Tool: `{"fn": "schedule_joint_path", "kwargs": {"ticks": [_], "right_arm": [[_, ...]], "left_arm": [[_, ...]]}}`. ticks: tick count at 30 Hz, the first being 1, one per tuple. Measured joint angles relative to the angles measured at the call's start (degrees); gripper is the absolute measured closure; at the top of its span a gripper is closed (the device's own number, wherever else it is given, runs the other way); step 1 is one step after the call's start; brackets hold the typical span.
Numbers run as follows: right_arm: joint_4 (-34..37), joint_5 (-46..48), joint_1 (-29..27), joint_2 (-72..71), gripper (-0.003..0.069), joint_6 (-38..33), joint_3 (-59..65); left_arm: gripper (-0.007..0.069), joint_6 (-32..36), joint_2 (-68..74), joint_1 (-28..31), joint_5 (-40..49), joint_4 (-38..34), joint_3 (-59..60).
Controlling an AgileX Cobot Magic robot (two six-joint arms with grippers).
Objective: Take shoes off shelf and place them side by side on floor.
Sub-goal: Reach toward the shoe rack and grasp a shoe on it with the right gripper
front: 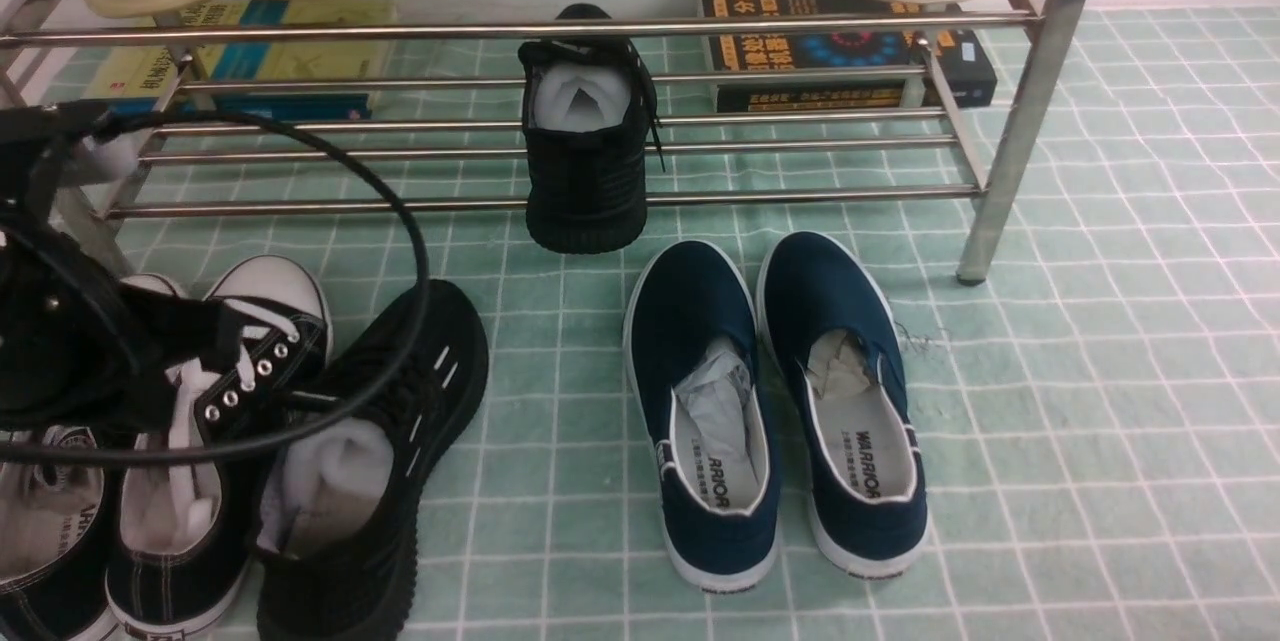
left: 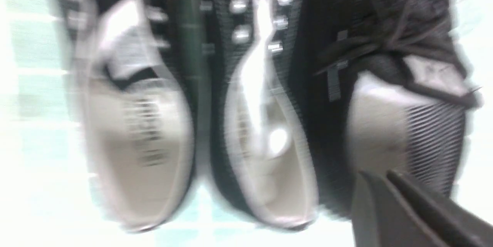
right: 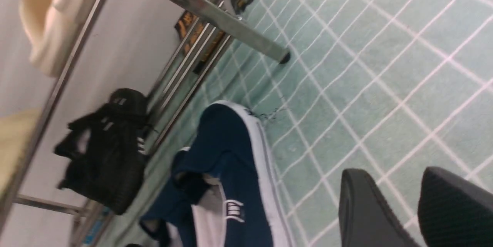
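Front view: black sneaker [front: 585,171] on shelf [front: 800,193]

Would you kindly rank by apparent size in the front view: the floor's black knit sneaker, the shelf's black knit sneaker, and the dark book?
1. Black knit sneaker on the floor, also nearest the camera.
2. Dark book and black knit sneaker on the shelf: about alike, unranked.
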Motion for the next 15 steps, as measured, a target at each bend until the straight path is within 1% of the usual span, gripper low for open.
{"fn": "schedule_joint_path", "kwargs": {"ticks": [1, 3, 4, 6, 7, 9, 10, 11, 12, 14, 15], "right_arm": [[2.0, 0.0, 0.0, 0.0, 0.0421, 0.3, 0.0], [3.8, 0.0, 0.0, 0.0, 0.0421, 0.3, 0.0], [6.5, 0.3, 0.0, 0.0, 0.0423, -0.7, -0.1], [7.6, 1.2, 0.0, 0.0, 0.0428, -3.1, -0.9], [8.4, 3.1, 0.0, 0.0, 0.0443, -7.2, -3.0], [8.9, 4.7, 0.0, 0.1, 0.0477, -11.7, -6.2], [9.0, 6.5, 0.0, 1.8, 0.0525, -17.5, -11.1], [9.0, 7.1, 0.0, 2.2, 0.0539, -18.1, -11.7], [8.4, 9.3, 0.0, 5.2, 0.0585, -22.1, -15.6], [6.2, 15.2, 0.0, 11.3, 0.0657, -26.2, -20.6], [5.6, 15.8, 0.0, 12.7, 0.0659, -26.8, -21.5]], "left_arm": [[0.0614, 0.1, 0.0, 0.1, 0.5, 2.1, -0.2], [0.0617, 0.1, 0.0, 0.3, 0.9, 3.5, -0.2], [0.0616, 0.1, 0.1, 1.8, 1.3, 4.4, -0.2], [0.0616, 0.1, 0.1, 3.4, 1.4, 4.4, -0.2], [0.0616, 0.1, 0.2, 5.7, 1.4, 4.3, -0.3], [0.0615, 0.1, 0.6, 7.9, 1.3, 3.7, -0.3], [0.0614, 0.1, 1.5, 10.9, 1.1, 3.1, -0.4], [0.0614, 0.1, 1.7, 11.5, 1.0, 3.1, -0.4], [0.0614, 0.1, 2.6, 12.9, 0.8, 2.9, -0.4], [0.0613, -0.4, 4.0, 14.2, 0.8, 2.9, -0.4], [0.0613, -0.4, 4.2, 14.3, 0.8, 2.9, -0.4]]}}
